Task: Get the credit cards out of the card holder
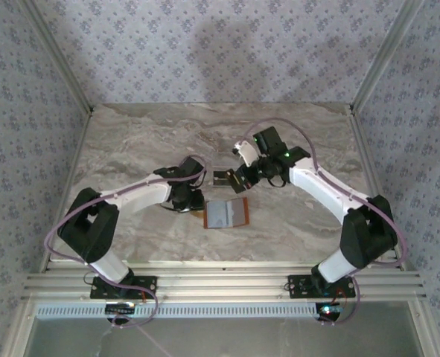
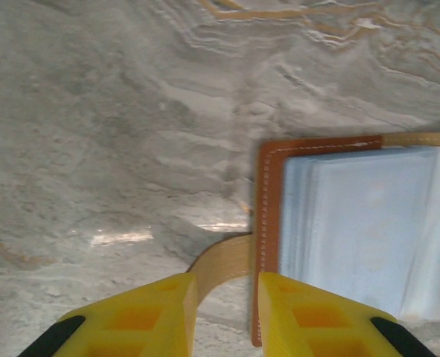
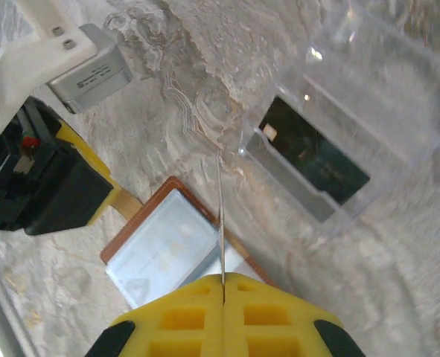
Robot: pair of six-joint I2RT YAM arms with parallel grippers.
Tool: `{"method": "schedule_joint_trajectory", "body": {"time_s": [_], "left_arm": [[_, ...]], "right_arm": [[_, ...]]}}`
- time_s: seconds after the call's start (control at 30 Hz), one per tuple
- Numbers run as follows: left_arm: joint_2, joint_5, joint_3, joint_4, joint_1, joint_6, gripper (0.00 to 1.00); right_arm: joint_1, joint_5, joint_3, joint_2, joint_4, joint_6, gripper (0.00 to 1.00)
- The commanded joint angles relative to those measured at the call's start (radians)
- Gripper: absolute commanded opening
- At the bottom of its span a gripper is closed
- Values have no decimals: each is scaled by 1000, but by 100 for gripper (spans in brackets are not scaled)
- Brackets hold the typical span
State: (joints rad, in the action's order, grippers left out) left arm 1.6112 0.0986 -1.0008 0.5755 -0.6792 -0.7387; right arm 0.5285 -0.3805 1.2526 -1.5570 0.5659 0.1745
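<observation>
Near the middle of the stone table, brown card holder lying flat and open, pale blue inside facing up. At its left edge, left claw low down, open just a little, with the tan strap of the holder in the gap and one yellow finger over the brown rim. Above the holder's far edge, right claw squeezed tight on one thin credit card, seen from its edge. Just past the holder, clear plastic box with a dark card lying inside.
</observation>
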Motion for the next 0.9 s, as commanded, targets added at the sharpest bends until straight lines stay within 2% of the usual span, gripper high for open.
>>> {"method": "schedule_joint_trajectory", "body": {"time_s": [0.0, 0.17, 0.43, 0.87], "left_arm": [[-52, 37, 34, -32, 23, -17, 29], [-89, 52, 76, -48, 54, -17, 29], [-149, 53, 93, -37, 75, -12, 29], [-226, 36, 124, -6, 124, -3, 29]], "right_arm": [[5, 56, 122, -70, 151, 329, 0], [13, 107, 299, -195, 308, 554, 0], [22, 125, 529, -376, 481, 765, 0], [41, 157, 810, -599, 602, 878, 0]]}}
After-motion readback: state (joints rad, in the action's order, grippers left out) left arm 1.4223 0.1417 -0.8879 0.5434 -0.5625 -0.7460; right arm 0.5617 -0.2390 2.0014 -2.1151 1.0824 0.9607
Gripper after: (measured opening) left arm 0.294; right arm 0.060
